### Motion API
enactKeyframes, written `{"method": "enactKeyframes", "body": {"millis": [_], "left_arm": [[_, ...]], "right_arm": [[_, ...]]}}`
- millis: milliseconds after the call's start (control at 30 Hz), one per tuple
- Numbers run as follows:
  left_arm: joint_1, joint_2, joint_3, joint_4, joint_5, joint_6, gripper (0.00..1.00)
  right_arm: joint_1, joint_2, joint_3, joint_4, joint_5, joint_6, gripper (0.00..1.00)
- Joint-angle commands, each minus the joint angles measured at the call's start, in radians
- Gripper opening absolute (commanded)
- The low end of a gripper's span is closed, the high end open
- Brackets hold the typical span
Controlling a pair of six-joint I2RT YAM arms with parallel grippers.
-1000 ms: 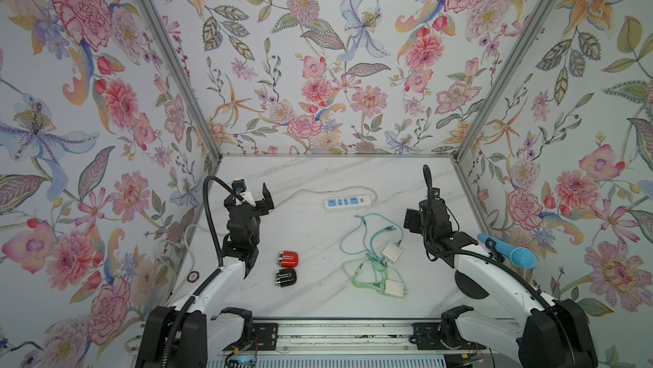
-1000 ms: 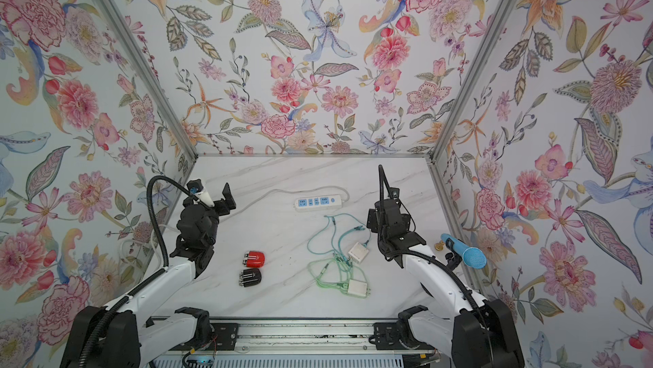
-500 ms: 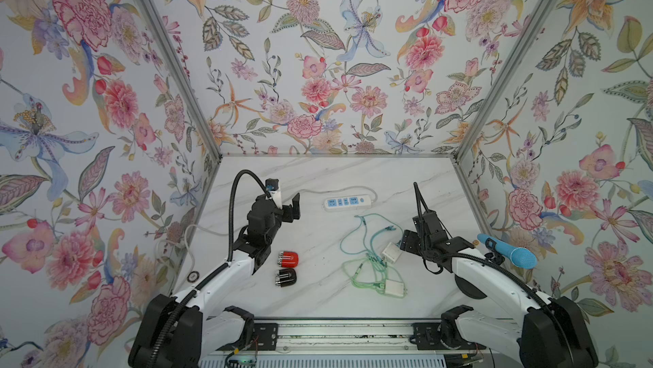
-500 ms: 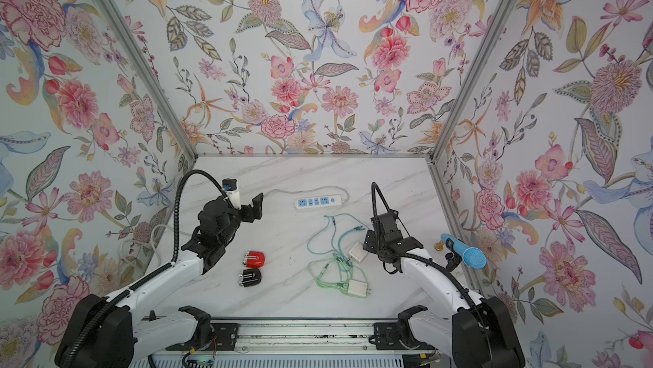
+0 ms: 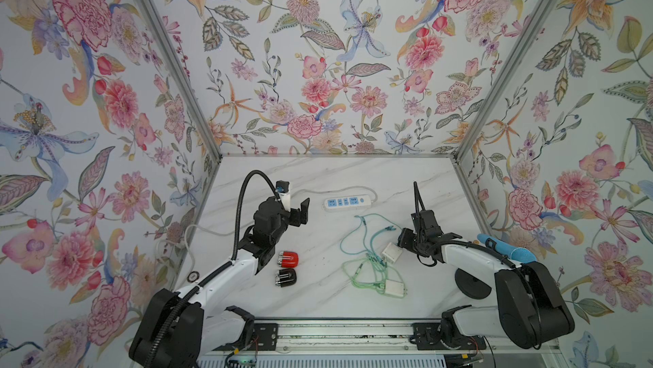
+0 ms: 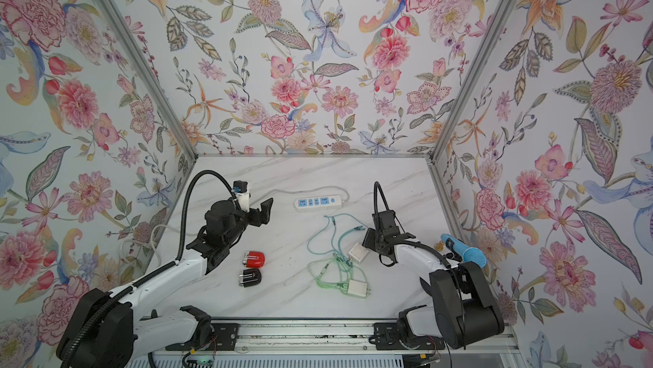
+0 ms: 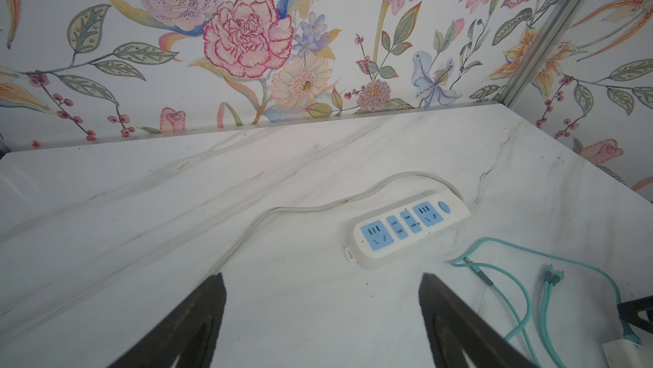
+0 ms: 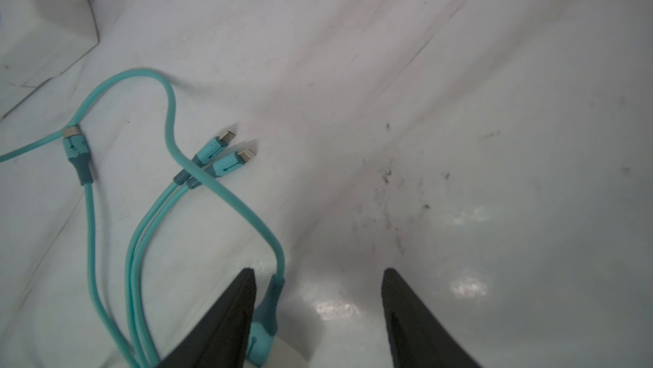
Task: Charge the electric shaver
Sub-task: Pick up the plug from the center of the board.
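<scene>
The right claw is hovering low over the bench with its jaws standing apart and clenched on nothing. In the right wrist view one finger is lying right against the thick plug end of the teal cable, while bare bench is showing between that plug and the opposite finger. The plug is ending at a white adapter, and in both top views the claw is sitting just beside that adapter. From there the teal cable is looping away across the bench toward the power strip, with its small connectors lying loose on the marble. A green cable is tangling with it nearer the front edge and is running to a second white adapter. The left claw is hanging released above the bench, its jaws spread wide with nothing between them, and it is pointing toward the power strip, whose white lead is trailing past it. The red shaver and the black shaver are lying side by side on the bench. They are just beside the left arm's forearm, between that arm and the cables, and apart from both claws.
</scene>
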Motion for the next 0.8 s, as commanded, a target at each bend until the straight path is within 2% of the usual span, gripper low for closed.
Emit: {"method": "enactKeyframes", "body": {"millis": [0,133,300,400,533,767], "left_arm": [[-0.019,0.017,0.034,-0.019,0.036,0.01,0.86],[-0.03,0.041,0.04,-0.006,0.063,0.011,0.83],[-0.043,0.073,0.046,0.016,0.068,0.008,0.81],[-0.049,0.092,0.051,0.026,0.091,0.01,0.8],[-0.062,0.104,0.033,0.055,0.103,0.005,0.8],[-0.089,0.12,0.028,0.088,0.195,0.015,0.79]], "right_arm": [[-0.006,0.029,0.029,0.048,-0.02,-0.015,0.51],[-0.006,0.038,0.038,0.059,-0.022,-0.038,0.41],[-0.006,0.018,0.044,0.064,-0.046,-0.056,0.2],[-0.006,-0.017,0.048,0.052,-0.056,-0.072,0.12],[-0.005,-0.074,0.058,0.019,-0.056,-0.105,0.04],[0.008,-0.135,0.103,-0.05,-0.08,-0.172,0.0]]}}
